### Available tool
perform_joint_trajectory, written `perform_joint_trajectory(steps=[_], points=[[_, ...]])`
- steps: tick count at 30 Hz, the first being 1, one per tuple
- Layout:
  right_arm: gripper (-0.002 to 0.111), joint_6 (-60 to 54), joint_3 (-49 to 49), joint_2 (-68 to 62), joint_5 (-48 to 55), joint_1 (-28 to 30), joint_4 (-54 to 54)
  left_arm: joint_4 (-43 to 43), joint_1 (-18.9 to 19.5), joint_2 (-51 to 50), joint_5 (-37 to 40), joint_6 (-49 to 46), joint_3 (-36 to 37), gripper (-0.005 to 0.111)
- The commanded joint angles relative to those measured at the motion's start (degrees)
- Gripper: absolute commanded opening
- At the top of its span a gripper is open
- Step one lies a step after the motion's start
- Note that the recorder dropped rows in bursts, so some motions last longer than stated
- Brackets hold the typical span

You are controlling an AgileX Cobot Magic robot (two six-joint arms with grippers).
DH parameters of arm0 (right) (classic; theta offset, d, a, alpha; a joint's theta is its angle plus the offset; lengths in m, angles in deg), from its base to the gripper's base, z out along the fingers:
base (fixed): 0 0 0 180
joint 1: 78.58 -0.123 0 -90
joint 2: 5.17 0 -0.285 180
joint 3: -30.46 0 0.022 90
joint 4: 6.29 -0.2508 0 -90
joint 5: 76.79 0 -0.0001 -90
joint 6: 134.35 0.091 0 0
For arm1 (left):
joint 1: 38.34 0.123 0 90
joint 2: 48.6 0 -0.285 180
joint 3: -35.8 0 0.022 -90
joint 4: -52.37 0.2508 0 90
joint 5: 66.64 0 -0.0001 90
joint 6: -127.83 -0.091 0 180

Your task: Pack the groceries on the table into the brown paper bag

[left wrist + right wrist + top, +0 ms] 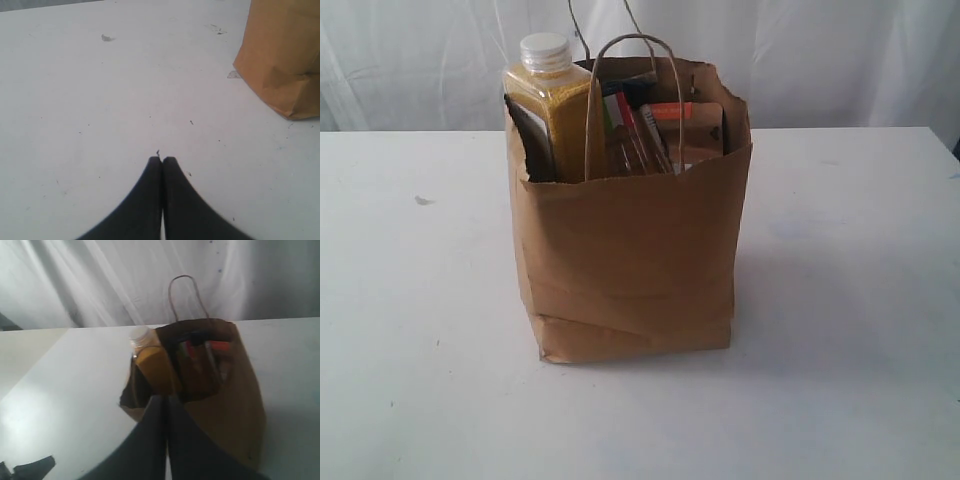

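**A:** Well, from outside, the brown paper bag [630,260] stands on the worktop [420,380] with the yellow-grain bottle [552,110] poking above its rim. It looks top-heavy to me.

**B:** Left wrist view: left jaws pressed together, empty, low over the worktop near the bag's base.

**A:** Right wrist view: right jaws pressed together on nothing, above and well back from the bag — a careless swing could still knock the bottle and tip the bag.

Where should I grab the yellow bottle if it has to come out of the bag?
Probably the neck just under the white cap, coming straight down from above. The bottle leans to the left in the bag with only its top clear of the rim. The bag wall and the packets beside it block a side approach.
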Motion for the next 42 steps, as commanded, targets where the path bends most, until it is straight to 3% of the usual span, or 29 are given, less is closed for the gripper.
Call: perform_joint_trajectory(steps=[1, 8, 17, 29, 39, 42], points=[[0.0, -5.75, 8.06, 3.52, -5.36, 8.71, -1.56, -0.04, 0.09, 0.2, 0.13, -0.17, 0.38, 0.0], [0.0, -13.17, 27.5, 10.22, -29.51, 26.28, -11.88, -0.04, 0.09, 0.2, 0.13, -0.17, 0.38, 0.0], [0.0, -14.7, 48.77, 18.06, -45.6, 39.75, -25.44, -0.04, 0.09, 0.2, 0.13, -0.17, 0.38, 0.0], [0.0, -15.79, 62.72, 32.01, -45.04, 53.93, -27.81, -0.04, 0.09, 0.2, 0.13, -0.17, 0.38, 0.0], [0.0, -21.0, 64.79, 37.58, -40.38, 54.55, -27.69, -0.04, 0.09, 0.2, 0.13, -0.17, 0.38, 0.0], [0.0, -29.73, 66.41, 37.58, -41.55, 54.55, -30.25, -0.04, 0.09, 0.2, 0.13, -0.17, 0.38, 0.0]])
